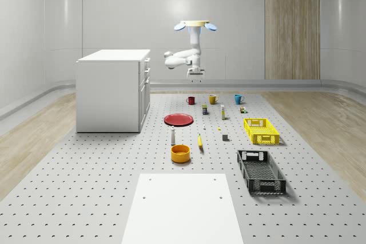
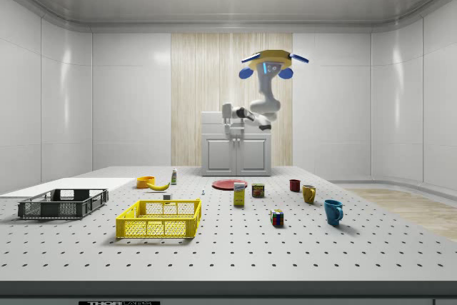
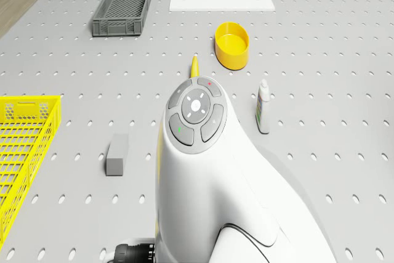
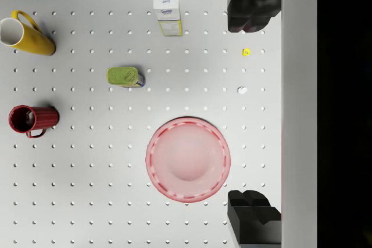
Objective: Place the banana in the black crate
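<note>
The drone (image 2: 270,63) hovers high over the far part of the table (image 1: 114,187), above the row of mugs, and its gripper (image 1: 195,72) hangs well above the red plate (image 4: 187,158) with its fingers (image 4: 251,7) spread wide and nothing between them. The banana (image 1: 200,141) lies flat on the table nearer the front, just beside the yellow bowl (image 1: 180,153) and not far from a small white bottle (image 1: 173,135). The black crate (image 1: 261,171) sits well apart from it, toward the whole-scene view's right front, past the yellow crate (image 1: 261,130).

From where I stand, the worry is the descent. The bowl sits close on one side of the banana, so a finger coming down off line could knock it or push the fruit away. The banana is narrow and curved, and I judge a grip near the tip would let it swing or slip. The bottle looks easy to topple if the arm passes low.

Room is generous otherwise. There is open table between banana and black crate, with only a small grey block (image 1: 225,137) near that path. The cabinet (image 1: 113,90) stands off to the whole-scene view's left, well clear. The crate's walls are low, but the fruit must clear the rim before release.
</note>
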`<state>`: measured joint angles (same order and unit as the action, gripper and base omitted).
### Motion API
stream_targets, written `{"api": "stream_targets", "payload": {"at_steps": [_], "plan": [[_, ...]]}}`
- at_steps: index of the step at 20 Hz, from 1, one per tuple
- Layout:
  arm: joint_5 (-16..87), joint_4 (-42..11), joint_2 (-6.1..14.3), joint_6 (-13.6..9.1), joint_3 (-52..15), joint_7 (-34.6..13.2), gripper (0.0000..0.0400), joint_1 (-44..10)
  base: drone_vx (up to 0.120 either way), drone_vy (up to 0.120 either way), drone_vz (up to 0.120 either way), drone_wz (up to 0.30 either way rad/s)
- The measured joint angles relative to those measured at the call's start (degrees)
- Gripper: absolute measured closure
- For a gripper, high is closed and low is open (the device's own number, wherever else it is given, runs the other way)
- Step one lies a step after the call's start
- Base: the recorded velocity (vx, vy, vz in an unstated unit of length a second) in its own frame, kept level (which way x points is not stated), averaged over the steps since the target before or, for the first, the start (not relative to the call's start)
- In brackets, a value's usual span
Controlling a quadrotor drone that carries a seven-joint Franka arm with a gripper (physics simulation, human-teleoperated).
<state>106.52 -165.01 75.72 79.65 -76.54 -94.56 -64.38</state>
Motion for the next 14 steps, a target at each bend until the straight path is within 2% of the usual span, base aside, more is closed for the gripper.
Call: {"api": "stream_targets", "payload": {"at_steps": [14], "plan": [[-1.2, 0.1, 2.7, 2.5, -0.6, -0.6, 0.0000, -0.7, 0.120, 0.000, -0.120, 0.000]]}}
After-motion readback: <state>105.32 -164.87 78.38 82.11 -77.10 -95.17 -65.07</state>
